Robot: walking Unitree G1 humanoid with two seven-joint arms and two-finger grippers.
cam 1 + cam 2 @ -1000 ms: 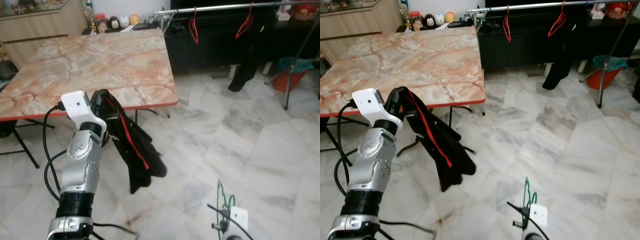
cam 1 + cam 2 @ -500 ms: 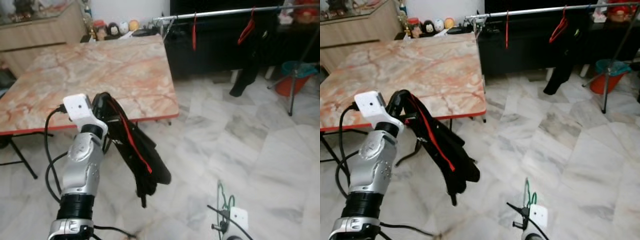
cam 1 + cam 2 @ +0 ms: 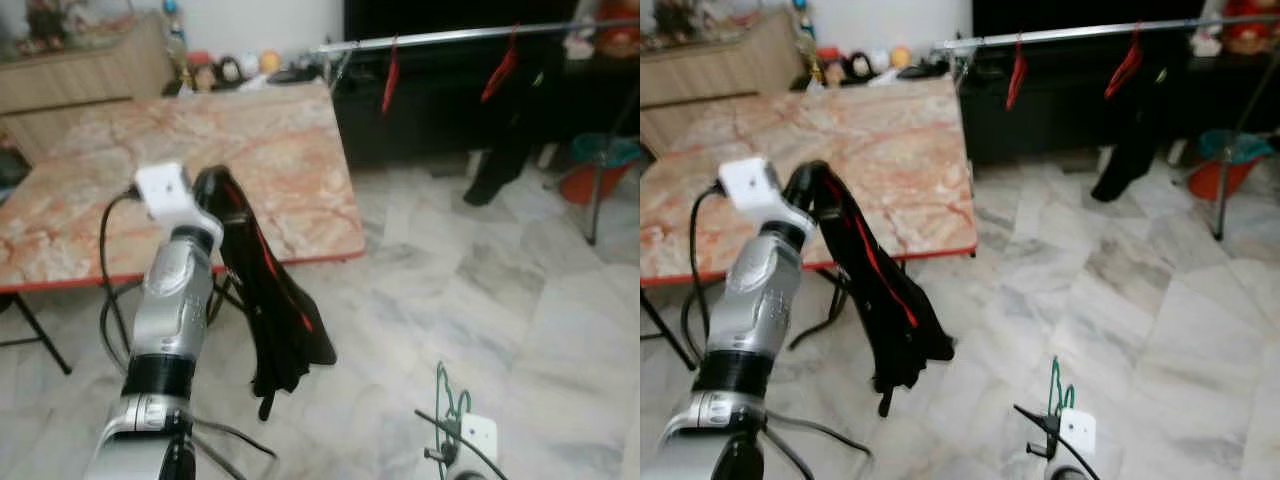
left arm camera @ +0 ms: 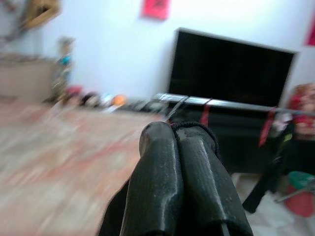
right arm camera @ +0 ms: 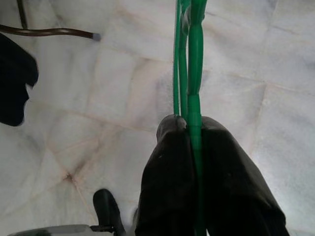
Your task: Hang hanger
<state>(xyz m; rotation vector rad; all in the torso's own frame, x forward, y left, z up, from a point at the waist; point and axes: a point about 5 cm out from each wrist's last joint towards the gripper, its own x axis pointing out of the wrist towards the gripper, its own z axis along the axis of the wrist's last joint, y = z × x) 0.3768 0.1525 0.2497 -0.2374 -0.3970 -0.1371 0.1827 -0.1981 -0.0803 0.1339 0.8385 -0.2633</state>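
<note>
My left gripper (image 3: 207, 184) is raised in front of the marble table's near edge. It is shut on a black garment with a red stripe (image 3: 277, 312), which hangs from it down toward the floor. In the left wrist view the two fingers (image 4: 157, 162) press together with black fabric (image 4: 201, 132) beside the tips. My right gripper (image 5: 189, 129) is low at the bottom right, shut on a green hanger (image 5: 190, 59) that sticks up from it (image 3: 449, 393). A metal clothes rail (image 3: 450, 38) crosses the far right.
The marble table (image 3: 290, 130) with a red edge stands ahead on the left. Two red hangers (image 3: 391, 68) (image 3: 501, 66) and a dark garment (image 3: 512, 130) hang on the rail. An orange bucket (image 3: 592, 172) sits by the rail's stand. Marble floor (image 3: 480, 290) lies open between me and the rail.
My left arm has lifted higher and the black garment now hangs straighter down. The view has shifted slightly. The right gripper and green hanger have moved along at the same height.
</note>
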